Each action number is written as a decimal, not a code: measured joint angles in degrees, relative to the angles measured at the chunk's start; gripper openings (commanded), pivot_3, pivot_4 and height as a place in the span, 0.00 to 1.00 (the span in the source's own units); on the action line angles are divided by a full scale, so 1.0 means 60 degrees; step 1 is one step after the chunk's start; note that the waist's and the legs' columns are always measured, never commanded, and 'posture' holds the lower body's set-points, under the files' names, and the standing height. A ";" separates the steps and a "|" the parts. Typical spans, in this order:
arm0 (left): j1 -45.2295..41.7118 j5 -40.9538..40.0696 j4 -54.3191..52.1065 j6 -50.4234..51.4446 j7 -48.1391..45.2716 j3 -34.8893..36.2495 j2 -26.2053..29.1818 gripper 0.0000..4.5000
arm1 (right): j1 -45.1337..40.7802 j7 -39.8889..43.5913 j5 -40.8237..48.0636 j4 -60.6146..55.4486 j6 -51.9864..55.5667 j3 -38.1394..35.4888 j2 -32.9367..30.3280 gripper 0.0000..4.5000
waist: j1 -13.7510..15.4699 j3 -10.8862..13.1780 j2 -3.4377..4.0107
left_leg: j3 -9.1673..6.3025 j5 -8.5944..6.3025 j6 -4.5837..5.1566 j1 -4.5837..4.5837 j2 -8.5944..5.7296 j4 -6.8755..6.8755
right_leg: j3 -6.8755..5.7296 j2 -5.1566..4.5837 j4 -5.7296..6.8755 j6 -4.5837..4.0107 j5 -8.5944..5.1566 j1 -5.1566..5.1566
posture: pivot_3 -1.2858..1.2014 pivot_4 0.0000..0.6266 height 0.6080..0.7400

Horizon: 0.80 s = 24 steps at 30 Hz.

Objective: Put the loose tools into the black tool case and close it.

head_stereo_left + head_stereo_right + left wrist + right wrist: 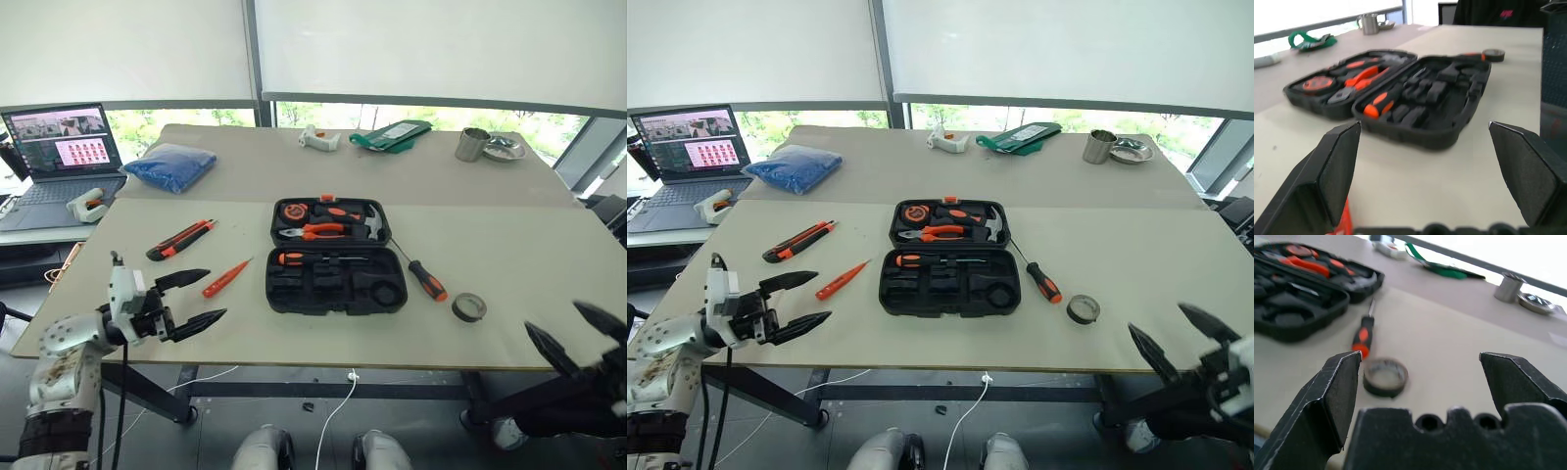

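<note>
- The left gripper hangs at the table's near left edge, fingers spread wide and empty; the right gripper is at the near right, likewise agape, holding nothing.
- The black tool case lies open mid-table, one black-and-orange screwdriver already slotted.
- Left outside: utility knife, slim orange screwdriver, second screwdriver, tape roll.
- The case's empty slots are hard to make out.

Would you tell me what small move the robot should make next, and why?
Probably bring the open right gripper forward onto the tape roll. It lies loose on the table just ahead of those fingers, beside the screwdriver, and the black tool case lies open with one screwdriver slotted.
</note>
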 measured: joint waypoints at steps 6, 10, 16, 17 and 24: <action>-0.0467 -0.0027 -0.0479 0.0179 0.0128 -0.0438 -0.0372 0.99 | -0.3054 -0.0563 -0.0019 0.0079 0.3863 0.2272 -0.2065 1.00 | 0.0016 0.0002 -0.0001 | 0.0015 0.0004 0.0008 -0.0007 -0.0005 -0.0006 | -0.0005 0.0013 -0.0001 -0.0011 -0.0001 0.0014 | 0.52 0.24 1.00; -0.0540 -0.0002 -0.0526 0.0233 0.0058 -0.0723 -0.0459 0.99 | -0.5514 -0.0624 -0.0507 0.0885 0.5870 0.4419 -0.2355 1.00 | 0.0017 0.0004 -0.0004 | 0.0023 0.0001 0.0015 -0.0023 -0.0006 0.0002 | -0.0010 0.0017 -0.0002 -0.0008 -0.0002 0.0002 | 0.52 0.24 1.00; -0.0701 0.0005 -0.0506 0.0232 0.0018 -0.0928 -0.0523 0.99 | -0.7201 -0.0596 -0.1549 0.2262 0.6729 0.6431 -0.1870 1.00 | 0.0070 0.0005 -0.0005 | 0.0021 -0.0012 0.0043 -0.0080 -0.0013 0.0046 | -0.0026 0.0014 0.0004 -0.0036 0.0032 -0.0006 | 0.52 0.24 1.00; -0.0705 0.0005 -0.0507 0.0230 0.0024 -0.0929 -0.0530 1.00 | -0.7364 -0.0583 -0.1721 0.2598 0.6834 0.6683 -0.1766 0.94 | 0.0063 0.0005 -0.0006 | 0.0028 -0.0017 0.0053 -0.0081 -0.0017 0.0051 | -0.0026 0.0008 0.0004 -0.0025 0.0038 -0.0006 | 0.52 0.24 1.00; -0.0712 0.0004 -0.0584 0.0229 0.0016 -0.1040 -0.0661 1.00 | -0.7691 -0.0385 -0.2388 0.3711 0.6948 0.7263 -0.1180 0.47 | 0.0004 0.0005 -0.0005 | 0.0043 -0.0022 0.0065 -0.0082 -0.0022 0.0052 | -0.0026 0.0001 0.0008 0.0021 0.0061 -0.0007 | 0.52 0.24 1.00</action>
